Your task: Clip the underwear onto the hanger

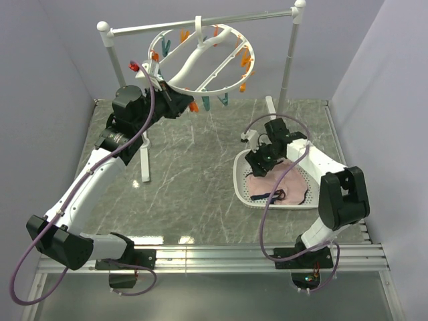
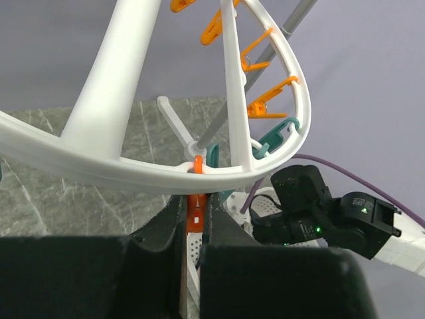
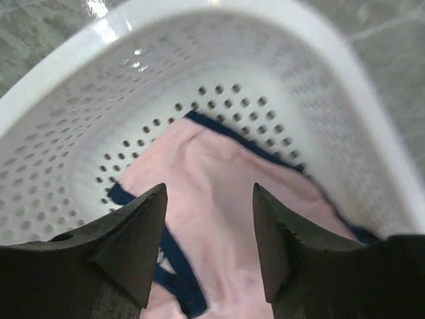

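The pale pink, navy-edged fabric underwear (image 3: 212,159) lies in the white perforated plastic basket (image 3: 80,86) beneath the right gripper (image 3: 209,193), jaws spread, which may catch only edging, while the left gripper (image 2: 194,206), pinched on a small orange clip (image 2: 194,218) of the round white plastic hanger (image 2: 133,169), could slip off.

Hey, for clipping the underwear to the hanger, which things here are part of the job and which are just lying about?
Part of the job: underwear; hanger; orange clip, pinched by the left gripper; right gripper, open over the underwear.
Just there: basket, holding the underwear; rail stand, carrying the hanger.
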